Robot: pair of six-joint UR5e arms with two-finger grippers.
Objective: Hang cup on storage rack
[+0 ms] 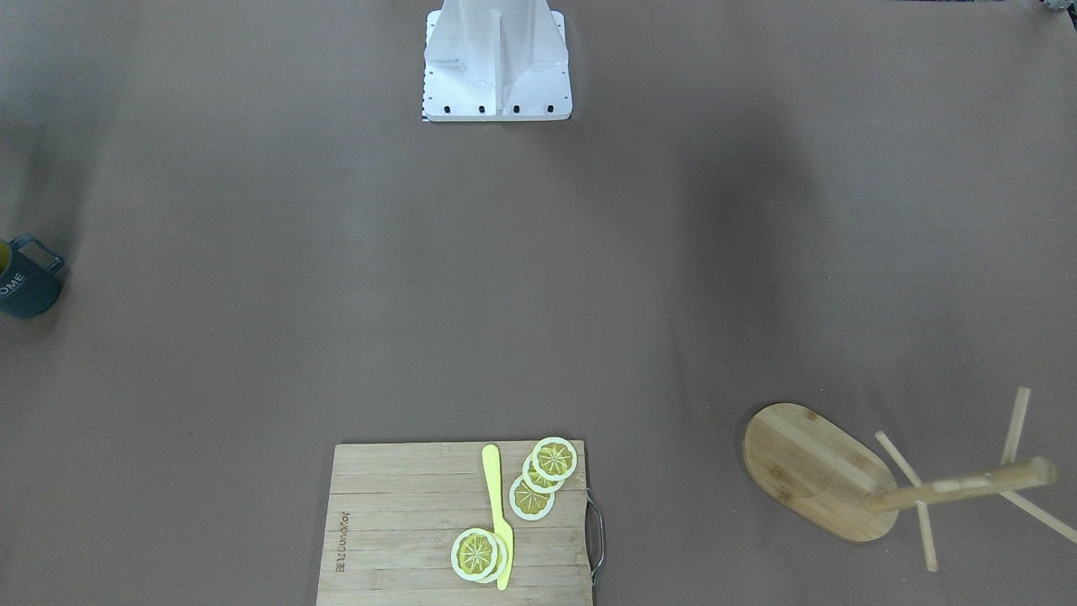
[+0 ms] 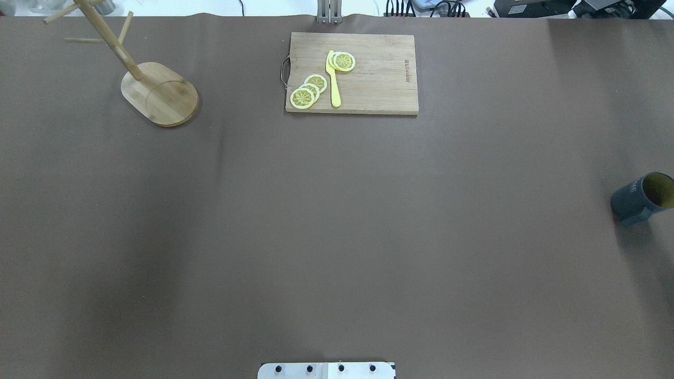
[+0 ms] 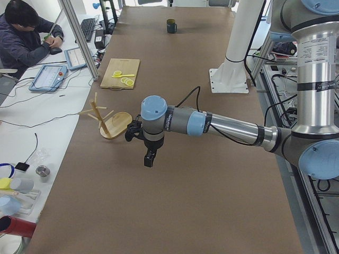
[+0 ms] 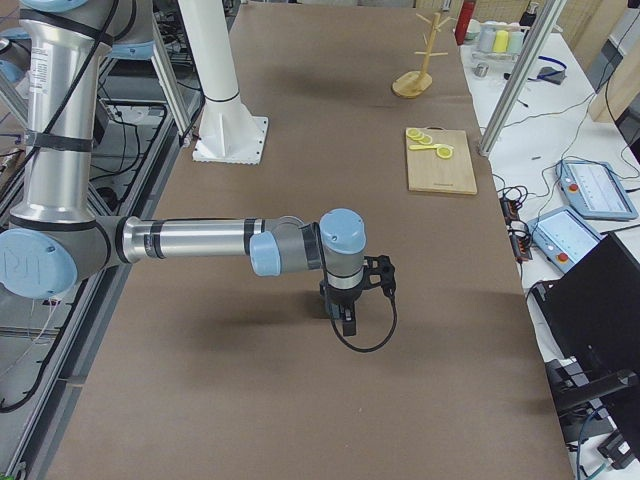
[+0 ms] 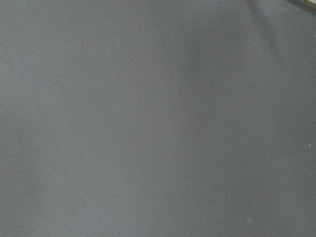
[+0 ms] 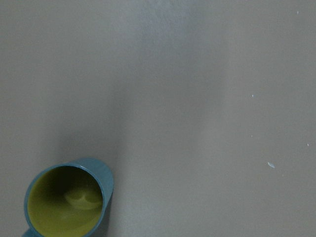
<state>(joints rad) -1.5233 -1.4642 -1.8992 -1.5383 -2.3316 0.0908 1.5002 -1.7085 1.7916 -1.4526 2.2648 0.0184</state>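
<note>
The dark teal cup with a yellow inside stands upright near the table's right edge, and it also shows at the left edge of the front view. The right wrist view looks down into it at its lower left. The bamboo storage rack stands upright at the far left, and its base shows in the front view. My left gripper hangs above bare table near the rack. My right gripper hangs low over the table. I cannot tell whether either gripper is open or shut.
A slatted cutting board with lemon slices and a yellow knife lies at the far middle edge. The robot's white base is at the near middle. A person sits at a side desk beyond the table.
</note>
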